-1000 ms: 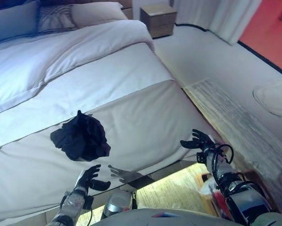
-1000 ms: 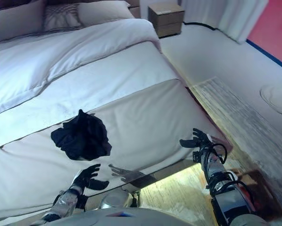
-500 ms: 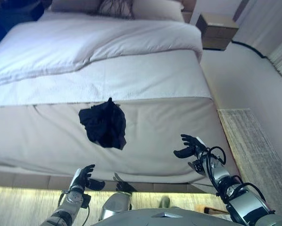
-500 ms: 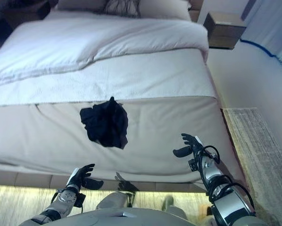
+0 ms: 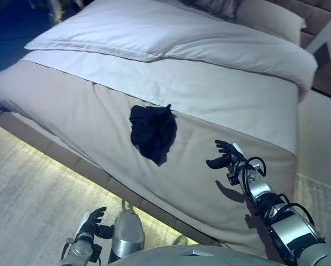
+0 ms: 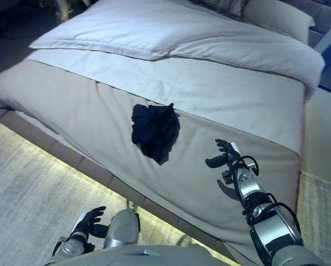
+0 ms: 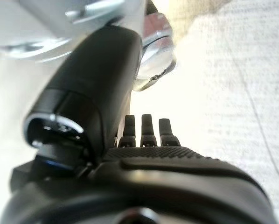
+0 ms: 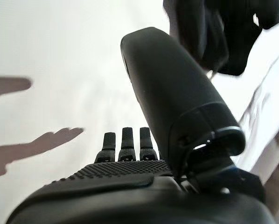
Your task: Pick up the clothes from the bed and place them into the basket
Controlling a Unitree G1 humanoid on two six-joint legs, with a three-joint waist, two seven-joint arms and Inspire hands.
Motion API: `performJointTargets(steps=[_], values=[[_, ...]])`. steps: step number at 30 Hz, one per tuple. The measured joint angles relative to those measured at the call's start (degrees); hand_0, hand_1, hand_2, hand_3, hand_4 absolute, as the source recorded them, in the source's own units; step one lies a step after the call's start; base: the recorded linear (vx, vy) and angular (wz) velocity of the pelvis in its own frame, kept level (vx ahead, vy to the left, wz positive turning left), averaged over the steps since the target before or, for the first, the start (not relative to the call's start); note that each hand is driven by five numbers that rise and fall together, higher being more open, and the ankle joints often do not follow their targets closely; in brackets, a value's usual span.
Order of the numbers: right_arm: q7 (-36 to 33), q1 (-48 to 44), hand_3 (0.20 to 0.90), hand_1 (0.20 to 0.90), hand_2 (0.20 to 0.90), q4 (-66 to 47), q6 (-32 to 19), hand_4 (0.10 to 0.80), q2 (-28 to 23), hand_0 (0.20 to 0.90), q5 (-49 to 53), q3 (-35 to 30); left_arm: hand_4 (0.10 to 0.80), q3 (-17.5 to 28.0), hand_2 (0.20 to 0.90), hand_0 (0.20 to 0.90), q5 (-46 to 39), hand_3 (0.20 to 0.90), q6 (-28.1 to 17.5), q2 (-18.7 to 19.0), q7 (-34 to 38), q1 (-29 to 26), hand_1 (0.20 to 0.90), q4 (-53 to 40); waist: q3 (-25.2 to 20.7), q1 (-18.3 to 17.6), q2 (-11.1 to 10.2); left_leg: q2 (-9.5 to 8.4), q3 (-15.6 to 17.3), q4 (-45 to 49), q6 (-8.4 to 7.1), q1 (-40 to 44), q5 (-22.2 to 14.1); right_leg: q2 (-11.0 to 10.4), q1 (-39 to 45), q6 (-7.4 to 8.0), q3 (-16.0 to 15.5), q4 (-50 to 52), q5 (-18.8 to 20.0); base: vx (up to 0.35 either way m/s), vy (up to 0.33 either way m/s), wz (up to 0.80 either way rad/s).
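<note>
Left eye view: the bed (image 5: 60, 105) runs across the picture, and one dark bundle of clothes (image 5: 153, 130) lies crumpled on its grey cover, near the seam with the white sheet (image 5: 226, 94). The right hand (image 5: 225, 156) hovers over the cover, to the robot's right of the bundle and apart from it — fingers relaxed, thumb out, holding nothing. The left hand (image 5: 92, 221) hangs low off the bed, over the rug (image 5: 32, 188), fingers loosely spread and empty.

Right eye view: same layout. The clothes (image 6: 155, 131) sit untouched, the right hand (image 6: 223, 153) beside them but not in contact. No basket shows here.

Left wrist view: the left hand's fingers (image 7: 148, 129) point straight ahead, nothing between them and the thumb, only pale rug beyond.

Right wrist view: straight fingers (image 8: 127, 140) above the bedcover, thumb raised; the dark clothes (image 8: 223, 35) lie past the thumb, out of its grasp.

Judging the risks: the pick-up is not yet begun. The bundle is loose and folded on itself, so a shallow pinch could lift only one layer and leave the rest trailing — or snag the bedcover along with it. With no basket in sight, the carry would start with no visible target.
</note>
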Motion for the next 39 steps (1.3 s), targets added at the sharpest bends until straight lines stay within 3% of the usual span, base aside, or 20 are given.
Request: performJointTargets(steps=[1,3,4,6,7,9,12,13,14,15,18,22,30,35,39], values=[[0.0,0.2,0.900,0.900,0.900,0.2,0.2,0.800,0.5,0.900,-1.1,0.1,0.800,-0.1,0.900,0.900,0.2,0.900,0.0,0.7,-0.7,-0.4,0.900,-1.6,0.1,-0.1,-0.3,-1.63,-0.3,-0.5,0.55,0.3,0.3,-1.8,-0.2,0.10,1.0,1.6,0.1,0.189,0.228,0.43],[0.0,0.5,0.900,0.900,0.900,0.3,0.1,0.800,0.8,0.900,-3.0,0.2,0.800,-1.8,0.900,0.900,0.3,0.900,-0.5,2.2,-2.1,-2.0,0.900,-4.4,0.1,0.4,-0.2,-3.22,-1.0,-0.7,1.90,0.4,-0.1,-4.6,-2.6,0.65,2.9,7.7,0.8,0.138,0.137,0.32],[0.0,0.3,0.900,0.900,0.900,0.3,-0.1,0.800,0.9,0.900,-4.4,0.2,0.800,-3.2,0.900,0.900,0.5,0.900,-1.2,3.1,-2.5,-2.5,0.900,-5.6,0.4,0.6,0.7,-2.83,-1.1,-1.4,2.27,1.3,0.1,-6.3,-5.8,2.72,3.9,14.8,-1.0,0.143,0.035,0.13],[-0.1,0.0,0.900,0.900,0.900,0.5,-1.2,0.800,1.5,0.900,-5.9,1.0,0.800,-4.8,0.900,0.900,0.4,0.900,-1.7,4.6,-2.9,-4.9,0.900,-6.2,0.4,0.4,1.0,-3.16,-2.5,-2.0,5.31,3.2,-2.1,-6.6,-9.4,4.42,8.3,21.1,-2.2,0.108,-0.136,0.17],[-0.5,-0.8,0.900,0.900,0.900,0.6,-1.4,0.800,1.6,0.900,-6.4,2.2,0.800,-5.9,0.900,0.900,-0.1,0.900,-1.7,5.5,-2.9,-6.8,0.900,-6.0,0.3,-0.9,1.3,-3.20,-3.9,-3.3,5.09,4.2,-1.8,-4.9,-10.7,6.24,9.9,21.7,-3.9,-0.003,-0.227,0.26],[-2.8,-4.0,0.900,0.900,0.900,1.7,-1.6,0.800,1.6,0.900,-8.0,4.5,0.800,-7.6,0.900,0.900,-1.3,0.900,-2.0,6.5,-2.6,-9.6,0.900,-5.0,0.6,-2.8,1.4,-2.49,-5.5,-3.8,5.31,3.0,-1.1,-1.1,-11.2,6.19,14.1,18.9,-4.0,-0.048,-0.195,0.38],[-7.2,-7.9,0.900,0.900,0.900,2.0,-2.1,0.800,1.2,0.900,-12.4,5.9,0.800,-7.8,0.900,0.900,-4.7,0.900,-1.9,5.9,-1.6,-14.2,0.900,-3.5,1.0,-4.2,1.2,-2.69,-7.5,-3.7,5.00,-0.5,1.3,2.7,-11.7,5.91,15.8,9.3,-3.6,-0.150,-0.299,0.35],[-8.3,-9.1,0.900,0.900,0.900,2.1,-2.5,0.800,0.7,0.900,-13.7,7.6,0.800,-7.8,0.900,0.900,-5.2,0.900,-1.9,5.8,-1.2,-14.5,0.900,-3.6,1.0,-3.6,0.7,-2.84,-7.7,-3.0,4.29,-2.3,1.8,3.8,-11.2,5.52,15.4,4.1,-3.1,-0.070,-0.238,0.19],[-9.2,-10.4,0.900,0.900,0.900,2.4,-3.4,0.800,0.0,0.900,-15.1,8.6,0.800,-7.7,0.900,0.900,-5.2,0.900,-2.1,5.9,-0.8,-15.0,0.900,-4.1,1.3,-3.7,-0.1,-3.44,-8.4,-2.6,3.56,-4.0,2.2,4.4,-10.8,3.36,15.6,0.8,-0.3,0.021,-0.165,0.37],[-10.0,-11.5,0.900,0.900,0.900,2.7,-4.1,0.800,-0.9,0.900,-15.8,9.3,0.800,-7.7,0.900,0.900,-5.0,0.900,-2.0,5.5,-0.7,-15.3,0.900,-4.0,1.9,-3.6,0.6,-2.92,-9.7,-2.6,2.32,-5.4,3.1,5.5,-11.0,2.63,14.2,-0.1,0.8,0.086,-0.125,0.41],[-10.1,-13.7,0.900,0.900,0.900,2.1,-6.1,0.800,-3.3,0.900,-18.3,10.7,0.800,-7.5,0.900,0.900,-4.6,0.900,-1.8,5.8,-0.8,-12.5,0.900,-4.7,4.4,-0.9,0.2,0.13,-11.6,-2.4,0.14,-7.1,4.2,8.4,-11.9,2.23,12.3,0.0,1.0,0.124,-0.101,0.27],[-10.1,-17.2,0.900,0.900,0.900,1.9,-7.7,0.800,-7.0,0.900,-20.1,12.1,0.800,-7.4,0.900,0.900,-3.8,0.900,-1.0,5.9,-1.5,-7.6,0.900,-4.2,7.3,2.2,-0.1,0.84,-13.6,-1.1,-1.36,-9.1,4.0,9.4,-12.9,0.53,10.7,0.8,-0.1,0.076,-0.064,0.21],[-12.7,-28.4,0.900,0.900,0.900,2.0,-7.9,0.800,-8.3,0.900,-20.7,14.2,0.800,-7.1,0.900,0.900,-3.8,0.900,-3.0,8.6,-2.1,-7.9,0.900,-5.6,11.8,7.7,0.8,0.13,-15.5,0.7,-2.73,-14.6,4.2,8.2,-18.2,0.56,8.9,5.0,-0.8,0.014,-0.035,0.09],[-13.7,-34.3,0.900,0.900,0.900,3.2,-7.4,0.800,-7.9,0.900,-22.3,16.2,0.800,-6.5,0.900,0.900,-3.9,0.900,-3.9,9.1,-2.1,-9.8,0.900,-7.7,12.7,8.8,1.7,-1.07,-16.6,3.0,-3.15,-19.1,3.3,5.5,-24.2,1.35,8.1,11.4,-2.6,0.056,-0.016,0.02],[-10.9,-37.3,0.900,0.900,0.900,7.3,0.0,0.800,-6.2,0.900,-22.2,16.2,0.800,-6.6,0.900,0.900,-4.1,0.900,-4.7,9.1,-2.7,-10.4,0.900,-8.7,13.1,8.8,2.5,-2.79,-16.9,3.8,-3.14,-22.0,3.0,2.4,-29.6,2.15,8.1,17.7,-3.5,-0.021,0.010,-0.05]])
